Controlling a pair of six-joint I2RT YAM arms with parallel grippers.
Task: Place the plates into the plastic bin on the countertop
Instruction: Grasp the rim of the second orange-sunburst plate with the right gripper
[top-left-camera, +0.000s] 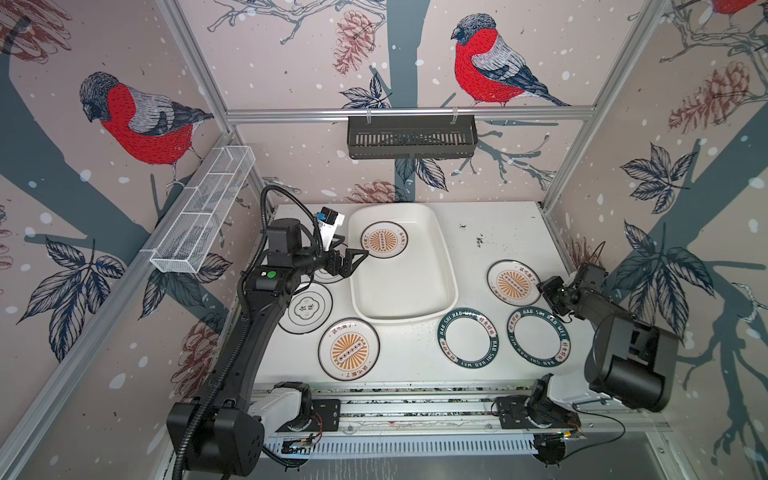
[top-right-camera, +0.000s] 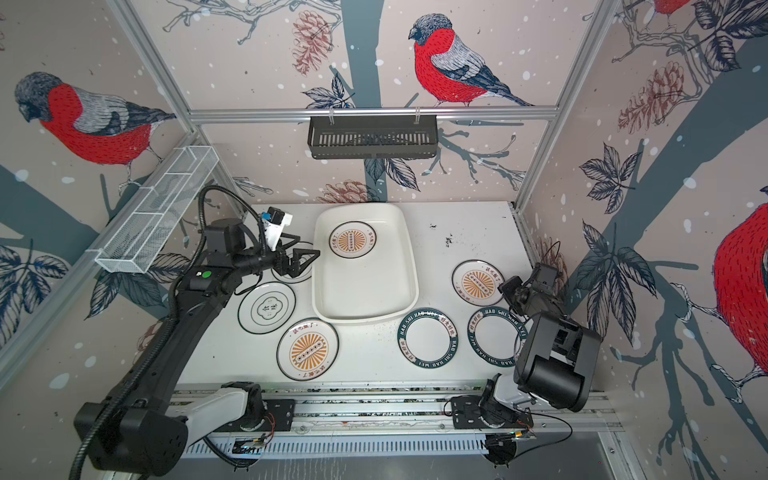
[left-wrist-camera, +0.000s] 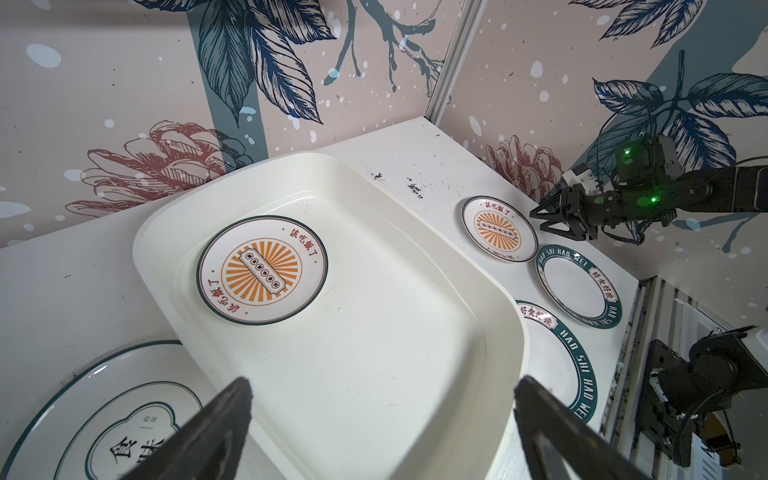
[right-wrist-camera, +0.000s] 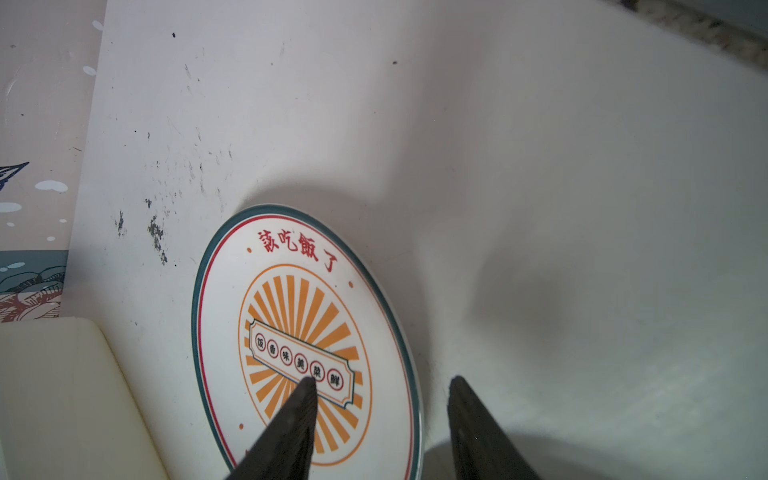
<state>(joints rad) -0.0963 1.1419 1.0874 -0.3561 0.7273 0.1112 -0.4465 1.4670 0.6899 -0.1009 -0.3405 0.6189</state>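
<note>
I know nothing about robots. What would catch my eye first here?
Big red-breasted birds on the wallpaper grab you first. Next, the white plastic bin at the back middle of the countertop, holding one sunburst plate, with six more plates spread around it. The right pincer, open, straddles the rim of another sunburst plate.

**Even light, wide-angle warp**

Both top views are bright, lit diffusely from overhead, with soft, short shadows on the worktop (top-left-camera: 511, 232). Frame posts (top-left-camera: 195, 66) bow toward the edges: fisheye distortion. The left wrist view is sharp at mid-range, but the left hand (left-wrist-camera: 382, 386) fingers (left-wrist-camera: 216, 428) are blurred. The right wrist view is dimmer and greyish; the right hand (right-wrist-camera: 383, 380) is out of focus, and soft shadow patches lie on the worktop.
</note>
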